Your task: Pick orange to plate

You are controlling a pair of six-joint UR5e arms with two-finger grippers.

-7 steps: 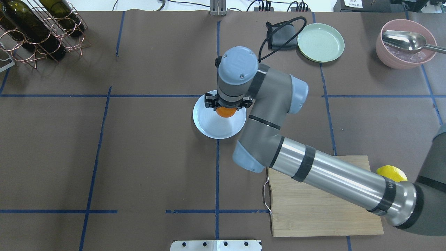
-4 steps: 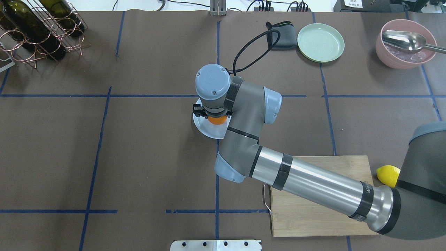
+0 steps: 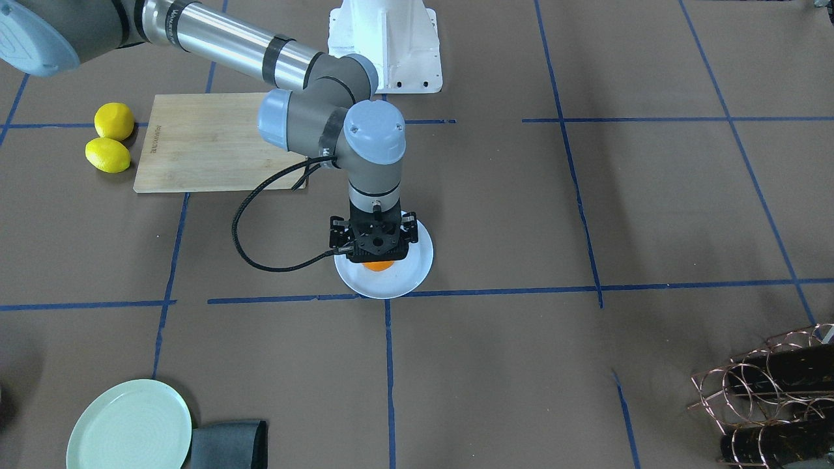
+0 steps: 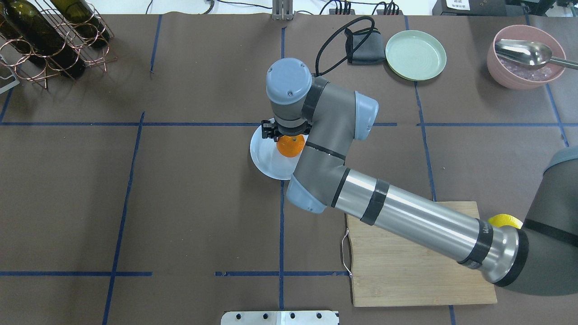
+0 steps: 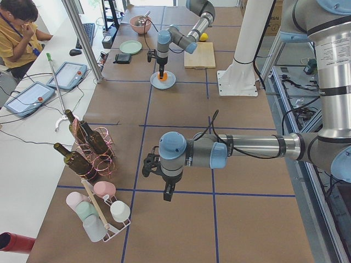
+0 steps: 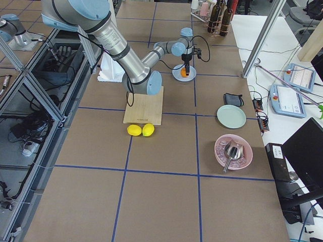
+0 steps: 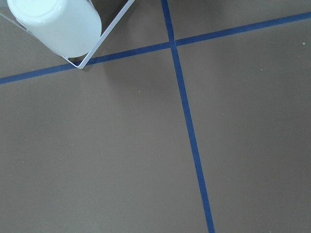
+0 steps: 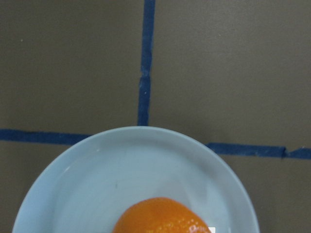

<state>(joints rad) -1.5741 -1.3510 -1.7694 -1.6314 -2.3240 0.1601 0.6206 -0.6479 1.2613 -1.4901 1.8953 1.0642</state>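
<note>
Lemons (image 3: 114, 121): two, touching — just beside the bamboo cutting board (image 3: 208, 143).
Light green plate (image 4: 415, 55): dark pouch (image 4: 365, 45) just beside it.
Pink bowl (image 4: 510, 77): metal scoop (image 4: 524, 52) inside.
Copper rack (image 4: 67, 49): wine bottles (image 4: 40, 34) lying in it.

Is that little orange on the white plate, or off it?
On it. The orange lies on the plate, inside its rim, in overhead and wrist views; whether the right pincer grips it, cannot tell.

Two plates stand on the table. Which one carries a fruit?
The pale bluish-white plate: the orange lies on it. The light green plate, beside the dark pouch, holds nothing.
</note>
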